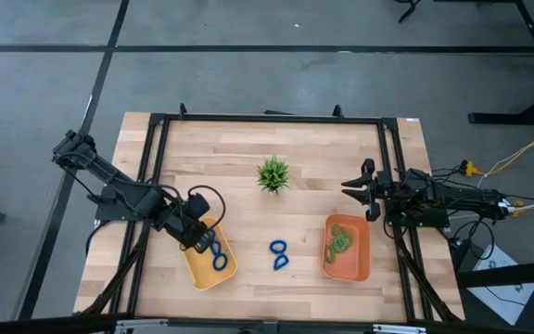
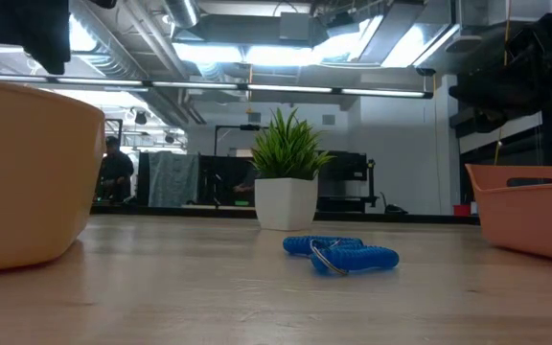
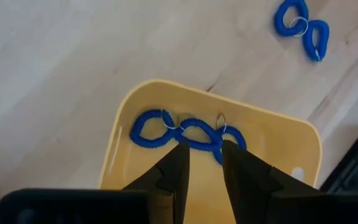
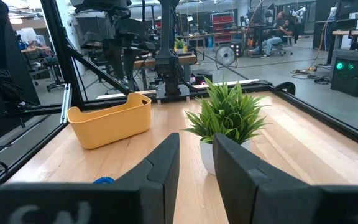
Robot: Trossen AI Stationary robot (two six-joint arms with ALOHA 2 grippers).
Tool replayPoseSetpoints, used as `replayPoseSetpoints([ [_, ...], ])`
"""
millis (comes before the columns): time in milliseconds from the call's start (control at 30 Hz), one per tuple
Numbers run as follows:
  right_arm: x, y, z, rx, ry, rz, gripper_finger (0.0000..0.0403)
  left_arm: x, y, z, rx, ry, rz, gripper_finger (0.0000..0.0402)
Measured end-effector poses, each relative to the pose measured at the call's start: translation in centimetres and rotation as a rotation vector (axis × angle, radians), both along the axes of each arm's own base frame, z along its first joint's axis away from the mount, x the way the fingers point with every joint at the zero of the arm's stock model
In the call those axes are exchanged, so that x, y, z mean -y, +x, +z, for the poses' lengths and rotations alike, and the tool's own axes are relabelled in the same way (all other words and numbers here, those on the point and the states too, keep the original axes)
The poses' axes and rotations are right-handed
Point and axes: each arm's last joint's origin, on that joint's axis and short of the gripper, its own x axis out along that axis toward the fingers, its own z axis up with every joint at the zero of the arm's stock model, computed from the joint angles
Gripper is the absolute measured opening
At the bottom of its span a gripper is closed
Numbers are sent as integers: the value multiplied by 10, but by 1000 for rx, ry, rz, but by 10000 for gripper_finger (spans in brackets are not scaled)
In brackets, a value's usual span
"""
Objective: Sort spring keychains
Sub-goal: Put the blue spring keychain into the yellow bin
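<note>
Your left gripper [image 1: 204,236] hangs over the yellow tray [image 1: 197,269] at about seven o'clock on the table, and its fingers [image 3: 176,168] stand a narrow gap apart with nothing between them. Right under those tips lie the blue keychains [image 3: 185,133], linked rings resting on the tray floor, free of the grip. Out at six o'clock, two more blue rings [image 1: 278,253] sit joined on the bare wood between the trays. The green keychains [image 1: 339,243] are bunched in the orange tray [image 1: 360,266] at five o'clock. Your right gripper [image 1: 358,190] waits at three o'clock, jaws partly apart and empty, facing the potted plant [image 1: 273,173] near centre.
</note>
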Motion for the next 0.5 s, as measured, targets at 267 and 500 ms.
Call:
replayPoseSetpoints([
  [267,0,0,0,0,0,0,97,1,5,2,72,19,22,89],
  [500,0,0,0,0,0,0,97,9,24,16,327,67,-85,87],
])
